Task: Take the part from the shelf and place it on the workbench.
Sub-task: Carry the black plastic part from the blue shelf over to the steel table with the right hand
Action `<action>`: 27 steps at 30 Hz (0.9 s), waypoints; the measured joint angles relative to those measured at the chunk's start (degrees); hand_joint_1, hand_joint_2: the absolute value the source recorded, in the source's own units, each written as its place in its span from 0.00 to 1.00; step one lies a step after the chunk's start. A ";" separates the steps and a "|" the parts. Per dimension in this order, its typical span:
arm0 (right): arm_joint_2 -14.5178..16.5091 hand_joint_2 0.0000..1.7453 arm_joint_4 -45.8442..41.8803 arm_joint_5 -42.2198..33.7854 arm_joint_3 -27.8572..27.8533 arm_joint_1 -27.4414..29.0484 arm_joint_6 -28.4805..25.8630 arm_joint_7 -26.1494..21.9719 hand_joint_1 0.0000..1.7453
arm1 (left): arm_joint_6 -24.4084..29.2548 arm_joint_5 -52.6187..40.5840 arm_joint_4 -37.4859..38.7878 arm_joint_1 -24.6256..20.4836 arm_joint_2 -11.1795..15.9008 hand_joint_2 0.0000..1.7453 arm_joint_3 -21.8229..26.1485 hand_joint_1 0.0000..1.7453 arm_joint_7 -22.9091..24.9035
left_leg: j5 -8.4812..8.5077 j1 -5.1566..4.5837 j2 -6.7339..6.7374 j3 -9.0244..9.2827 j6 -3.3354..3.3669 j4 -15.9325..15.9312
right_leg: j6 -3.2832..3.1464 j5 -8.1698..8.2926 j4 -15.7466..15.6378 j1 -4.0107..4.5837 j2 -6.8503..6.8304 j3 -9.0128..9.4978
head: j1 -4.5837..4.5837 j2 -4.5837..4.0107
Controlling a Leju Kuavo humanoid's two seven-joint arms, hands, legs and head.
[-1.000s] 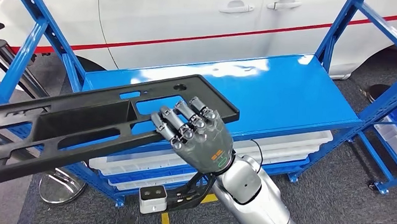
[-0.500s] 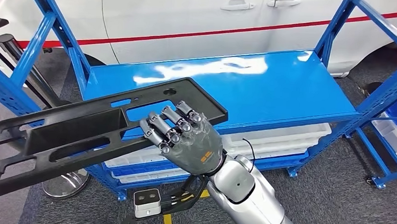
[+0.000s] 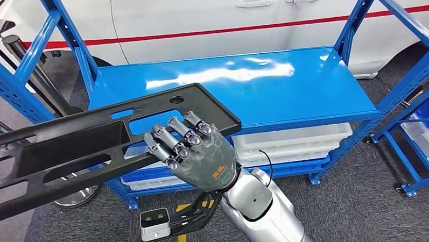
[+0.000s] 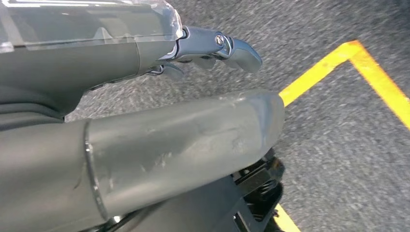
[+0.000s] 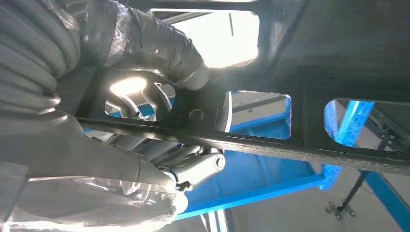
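Left hand: seen in its wrist view above grey floor with yellow tape; it is open and holds nothing.
Part: long black plastic panel with cut-outs, lifted clear of the blue shelf and running out past the frame's left edge.
Right hand: grasping the part's near rail close to its right end, fingers curled over the top, thumb beneath.
Step in hand: judged as carrying the part off the shelf towards the bench.
Method: hold the panel level, since the long free end could sag or twist; swing slowly, keeping that end away from the rack uprights.
Surroundings: white bins below the shelf; white car behind.
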 joint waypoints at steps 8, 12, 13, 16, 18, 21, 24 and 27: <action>0.83 1.00 0.00 -0.26 -0.75 0.25 0.00 -0.97 1.00 | 0.01 0.21 0.00 -0.52 -0.02 0.00 -0.37 0.00 -0.01 | 5.34 -0.52 0.31 11.41 3.08 -19.33 | 2.56 -3.49 6.16 -0.21 0.27 -4.53 | 0.07 0.00; 0.87 1.00 0.02 -0.28 -0.97 0.87 0.00 -1.15 1.00 | 0.00 0.31 0.00 -0.30 -0.02 0.00 -0.39 0.00 0.00 | 8.41 -0.54 0.62 7.46 3.47 -19.06 | 3.22 -6.67 15.72 -0.39 0.33 -5.13 | 0.06 0.00; 0.88 1.00 0.02 -0.28 -0.97 0.92 0.00 -1.18 1.00 | 0.00 0.30 0.00 -0.27 -0.02 0.00 -0.39 0.00 0.00 | 8.92 -0.53 0.64 6.54 3.31 -18.80 | 3.20 -5.02 13.80 -0.47 0.32 -3.06 | 0.05 0.00; 0.94 1.00 0.00 -0.28 -0.97 0.92 -0.02 -1.22 1.00 | 0.01 0.30 0.00 -0.25 -0.02 0.00 -0.41 0.00 -0.02 | 10.01 -0.59 0.61 4.61 2.52 -17.70 | 2.75 -4.81 2.88 -0.37 0.40 5.09 | 0.04 0.00; 0.98 1.00 0.00 -0.38 -0.97 0.93 -0.02 -1.27 1.00 | 0.02 0.33 0.00 -0.25 -0.02 0.00 -0.42 0.00 -0.06 | 10.75 -0.62 0.60 4.18 1.86 -17.39 | 2.21 -5.78 -0.13 -0.05 0.50 6.72 | 0.03 0.00; 1.03 1.00 0.08 -0.78 -0.98 0.93 0.00 -1.64 1.00 | -0.01 0.42 0.00 -0.16 -0.01 0.00 -0.42 0.00 -0.14 | 10.12 -0.34 0.39 3.48 0.83 -16.57 | 0.78 -4.25 -0.53 -0.08 0.26 5.62 | 0.03 0.00; 1.25 1.00 0.19 -0.89 -0.99 0.93 0.01 -2.29 1.00 | -0.11 0.48 0.00 -0.11 -0.02 0.00 -0.42 0.00 -0.20 | 2.17 0.02 0.29 1.30 0.04 -9.07 | -0.27 -2.07 -0.65 -0.14 0.01 3.33 | 0.01 0.00; 1.31 1.00 0.34 -0.97 -0.99 0.93 0.01 -2.75 1.00 | -0.20 0.48 0.00 -0.16 -0.10 0.00 -0.47 0.00 -0.23 | 0.37 0.15 0.31 1.59 -0.39 -2.36 | -0.24 0.13 -0.42 -0.03 -0.10 0.20 | 0.02 0.00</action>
